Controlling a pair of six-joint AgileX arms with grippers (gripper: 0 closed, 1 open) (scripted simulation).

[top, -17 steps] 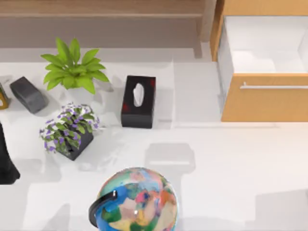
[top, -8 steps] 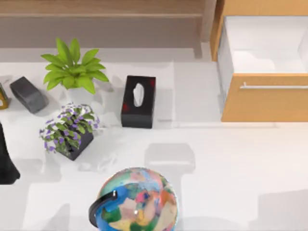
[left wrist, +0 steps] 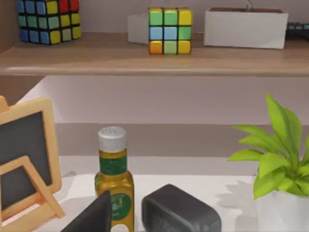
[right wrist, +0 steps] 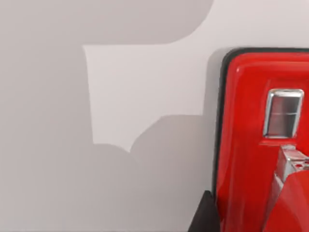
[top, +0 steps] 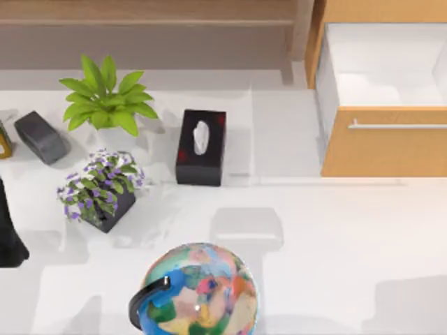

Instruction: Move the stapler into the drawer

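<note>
The stapler (right wrist: pixel 256 145) is red with a black rim and silver metal parts. It lies on the white table, close under my right wrist camera. A dark part of my right gripper (right wrist: pixel 204 216) shows right beside the stapler's edge. The drawer (top: pixel 384 139) stands pulled open at the far right of the table, with an orange-brown wood front, a thin silver bar handle (top: pixel 397 125) and a white inside (top: pixel 380 66). My left arm (top: pixel 8 234) is parked at the table's left edge.
A black tissue box (top: pixel 201 146), a green plant (top: pixel 105 98), a purple-flowered plant (top: pixel 101 188) and a dark grey block (top: pixel 40 137) stand at the left and middle. A globe (top: pixel 199 293) sits at the front. An oil bottle (left wrist: pixel 114 181), a small chalkboard (left wrist: pixel 26 164) and shelf cubes (left wrist: pixel 170 30) are near the left arm.
The shadow at the table's front right has drifted slightly to the right. Nothing else has visibly moved.
</note>
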